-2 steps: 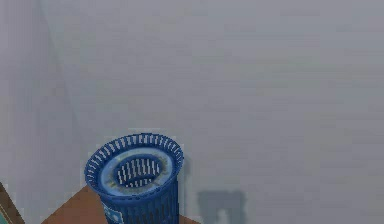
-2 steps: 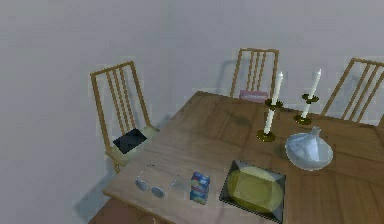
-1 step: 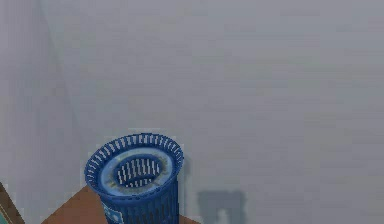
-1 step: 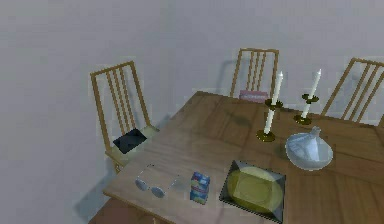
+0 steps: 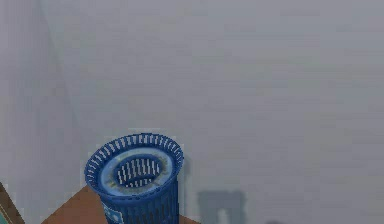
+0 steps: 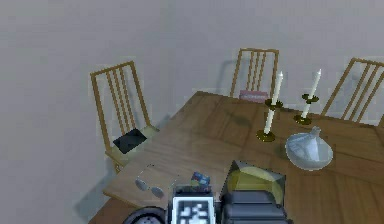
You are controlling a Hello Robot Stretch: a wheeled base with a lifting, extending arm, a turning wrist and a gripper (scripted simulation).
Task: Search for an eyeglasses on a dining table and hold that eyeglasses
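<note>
**Figure: Eyeglasses lying near the dining table's edge, gripper close by.**

A small grey two-lobed thing, judged to be the eyeglasses (image 6: 152, 185), is lying flat on the dining table (image 6: 210, 130) close to its near edge, which is probably why the gripper (image 6: 150, 212) is sitting low and near it. Whether the gripper is holding anything cannot be told. Farther out, candlesticks (image 6: 268, 115) and a glass flask (image 6: 310, 150) are standing, with chairs (image 6: 122, 105) ringing the table.

On the brown wooden dining table (image 6: 215, 125), near its edge, a small grey two-lobed thing (image 6: 152, 186), flat.
</note>
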